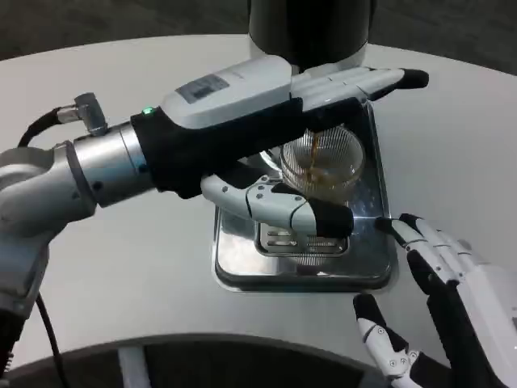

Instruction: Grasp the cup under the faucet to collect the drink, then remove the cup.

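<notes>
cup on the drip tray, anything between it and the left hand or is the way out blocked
Nothing stands between them: the left hand is open above the cup, which sits on the metal drip tray. The right hand waits open at the tray's near right corner, so a pull toward that side could meet it.

Left hand hovering open above cup; right hand hovering open, fingers spreading, near cup's right.

text: none legible | left hand back: grey label, print too small to read
</notes>
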Available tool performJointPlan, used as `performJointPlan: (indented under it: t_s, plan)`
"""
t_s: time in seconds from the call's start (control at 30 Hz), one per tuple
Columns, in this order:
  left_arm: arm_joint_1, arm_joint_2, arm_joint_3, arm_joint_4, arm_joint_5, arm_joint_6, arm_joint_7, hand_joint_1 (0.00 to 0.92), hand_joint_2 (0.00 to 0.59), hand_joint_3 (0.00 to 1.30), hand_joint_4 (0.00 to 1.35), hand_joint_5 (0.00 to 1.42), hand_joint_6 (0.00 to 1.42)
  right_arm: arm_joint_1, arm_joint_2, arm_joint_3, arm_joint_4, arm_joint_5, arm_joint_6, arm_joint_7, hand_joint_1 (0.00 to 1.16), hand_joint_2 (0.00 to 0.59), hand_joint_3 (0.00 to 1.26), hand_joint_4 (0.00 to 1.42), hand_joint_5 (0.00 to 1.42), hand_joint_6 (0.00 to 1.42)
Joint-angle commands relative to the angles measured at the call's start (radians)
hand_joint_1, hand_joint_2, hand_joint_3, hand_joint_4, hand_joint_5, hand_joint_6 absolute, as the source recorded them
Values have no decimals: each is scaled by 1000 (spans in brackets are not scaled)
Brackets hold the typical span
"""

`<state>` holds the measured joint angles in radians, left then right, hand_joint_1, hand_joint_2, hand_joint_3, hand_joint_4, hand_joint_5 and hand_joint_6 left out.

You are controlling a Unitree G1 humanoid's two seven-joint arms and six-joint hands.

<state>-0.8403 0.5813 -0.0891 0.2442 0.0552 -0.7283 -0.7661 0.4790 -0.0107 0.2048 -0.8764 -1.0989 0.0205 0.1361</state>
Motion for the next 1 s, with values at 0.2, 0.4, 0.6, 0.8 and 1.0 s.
performJointPlan:
  t_s: [0.2, 0.4, 0.6, 0.8, 1.0]
  plan:
    - [6, 31, -19, -14, 27, -29, 19, 0, 104, 0, 0, 23, 7, -65, 26, -46, 84, 73, 58, -9, 374, 413, 128, 66, 79, 100]
    - [12, 26, -27, -17, 38, -26, 39, 0, 104, 0, 0, 23, 7, -240, 19, -100, 221, 188, 113, -10, 419, 374, 58, 3, 1, 69]
    - [21, 25, -31, -31, 42, -16, 51, 0, 102, 0, 0, 23, 7, -362, 12, -107, 344, 275, 137, -39, 492, 332, 3, 0, 0, 48]
    - [22, 25, -29, -25, 42, -17, 59, 0, 103, 0, 0, 23, 7, -461, 18, -93, 444, 325, 159, -84, 532, 281, 0, 0, 0, 4]
    - [27, 24, -30, -14, 33, -14, 57, 0, 103, 0, 0, 30, 7, -525, 12, -104, 533, 399, 144, -146, 603, 247, 0, 0, 0, 2]
